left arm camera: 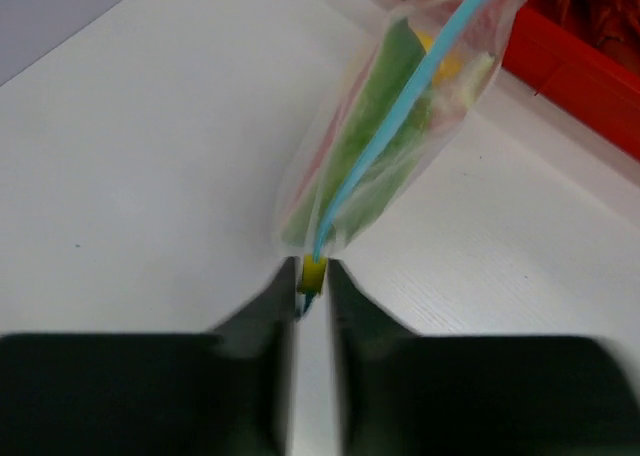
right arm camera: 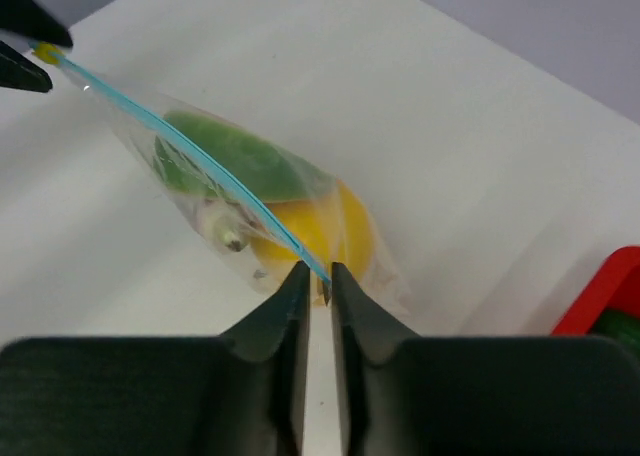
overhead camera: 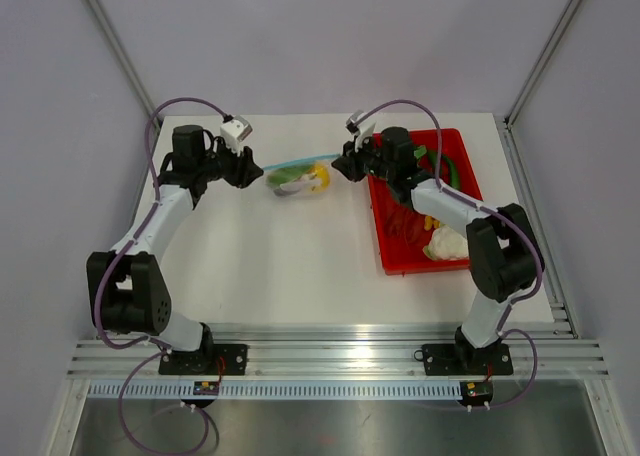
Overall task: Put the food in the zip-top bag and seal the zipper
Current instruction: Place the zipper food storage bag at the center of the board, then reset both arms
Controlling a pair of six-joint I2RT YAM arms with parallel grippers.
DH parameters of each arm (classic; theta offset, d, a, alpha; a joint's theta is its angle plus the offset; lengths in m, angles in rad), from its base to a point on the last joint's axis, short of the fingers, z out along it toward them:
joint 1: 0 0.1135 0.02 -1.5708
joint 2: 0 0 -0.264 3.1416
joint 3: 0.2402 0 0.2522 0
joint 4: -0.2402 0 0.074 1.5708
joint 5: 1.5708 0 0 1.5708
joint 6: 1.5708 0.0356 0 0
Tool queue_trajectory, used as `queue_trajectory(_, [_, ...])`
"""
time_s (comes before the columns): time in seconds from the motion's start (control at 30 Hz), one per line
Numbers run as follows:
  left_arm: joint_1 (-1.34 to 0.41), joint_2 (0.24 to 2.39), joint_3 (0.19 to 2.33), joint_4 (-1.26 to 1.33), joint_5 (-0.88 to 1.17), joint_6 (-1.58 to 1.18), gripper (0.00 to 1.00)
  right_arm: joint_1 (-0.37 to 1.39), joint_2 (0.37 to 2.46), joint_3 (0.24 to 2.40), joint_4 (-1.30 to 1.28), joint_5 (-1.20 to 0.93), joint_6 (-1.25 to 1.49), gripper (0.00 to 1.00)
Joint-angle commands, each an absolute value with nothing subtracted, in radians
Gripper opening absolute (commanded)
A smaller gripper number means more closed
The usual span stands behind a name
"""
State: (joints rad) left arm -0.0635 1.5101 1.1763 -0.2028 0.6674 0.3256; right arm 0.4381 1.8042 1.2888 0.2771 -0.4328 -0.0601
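The bag (overhead camera: 297,179) hangs between the two arms, near the far edge of the table (overhead camera: 300,266) and about at its middle, just to the left of the red tray (overhead camera: 385,246). Inside it I see a yellow fruit (right arm camera: 330,226) and a green piece which I take for the watermelon wedge (right arm camera: 240,161). There is also something pale beside them, but I cannot name it.

The relation that matters is the line of the zipper (overhead camera: 300,160). Its long axis runs left to right, almost parallel to the far edge of the table, and it is stretched straight from one arm to the other. The left gripper (left arm camera: 313,276) has its jaws nearly together, and the yellow end of the strip sits pinched between the tips. The right gripper (right arm camera: 320,276) is also nearly closed and it pinches the opposite end of the strip, at the bag's corner next to the yellow fruit. So each arm is at one end, and neither is nearer to the middle.

The strip looks like one thin line, so I judge that the mouth is pressed shut, though I cannot tell if it is sealed along the whole length. The body of the bag sags below the strip. Whether its bottom touches the table is not clear.
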Motion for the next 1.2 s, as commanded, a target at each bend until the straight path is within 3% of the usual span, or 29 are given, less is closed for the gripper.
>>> queue_trajectory(0.0, [-0.058, 1.410, 1.111, -0.192, 0.647, 0.243, 0.48, 0.518, 1.729, 1.139, 0.270, -0.462, -0.170, 0.27])
queue_trajectory(0.03, [-0.058, 1.369, 1.088, -0.195, 0.646, 0.198, 0.63, 0.555, 1.709, 1.096, 0.287, -0.422, -0.172, 0.37])
queue_trajectory(0.07, [-0.058, 1.347, 1.066, -0.195, 0.650, 0.189, 0.99, 0.574, 1.669, 1.056, 0.294, -0.405, -0.170, 0.44])
queue_trajectory(0.1, [-0.058, 1.326, 1.033, -0.195, 0.643, 0.177, 0.99, 0.584, 1.651, 0.982, 0.316, -0.378, -0.161, 0.56])
queue_trajectory(0.27, [-0.058, 1.195, 1.031, -0.166, 0.568, 0.105, 0.99, 0.607, 1.521, 0.868, 0.315, -0.290, -0.146, 0.64])
queue_trajectory(0.5, [-0.058, 1.149, 1.132, -0.202, 0.476, -0.133, 0.99, 0.606, 1.379, 0.922, 0.109, -0.019, -0.057, 0.73])
queue_trajectory(0.53, [-0.060, 1.149, 1.134, -0.207, 0.454, -0.161, 0.99, 0.603, 1.370, 0.937, 0.074, 0.105, -0.007, 0.79])
queue_trajectory(0.57, [-0.058, 1.149, 1.132, -0.219, 0.454, -0.182, 0.99, 0.594, 1.362, 0.980, 0.030, 0.129, 0.052, 0.92])
queue_trajectory(0.6, [-0.060, 1.152, 1.126, -0.225, 0.462, -0.211, 0.99, 0.582, 1.361, 1.001, -0.076, 0.141, 0.102, 0.99])
queue_trajectory(0.73, [-0.060, 1.135, 1.085, -0.245, 0.404, -0.307, 0.99, 0.578, 1.350, 1.054, -0.224, 0.418, 0.231, 1.00])
queue_trajectory(1.0, [-0.060, 1.037, 1.071, -0.489, 0.194, -0.368, 0.99, 0.577, 1.201, 0.999, -0.390, 0.509, 0.428, 0.99])
queue_trajectory(1.17, [-0.060, 0.987, 0.999, -0.566, 0.230, -0.330, 0.99, 0.575, 1.126, 0.934, -0.446, 0.670, 0.428, 0.99])
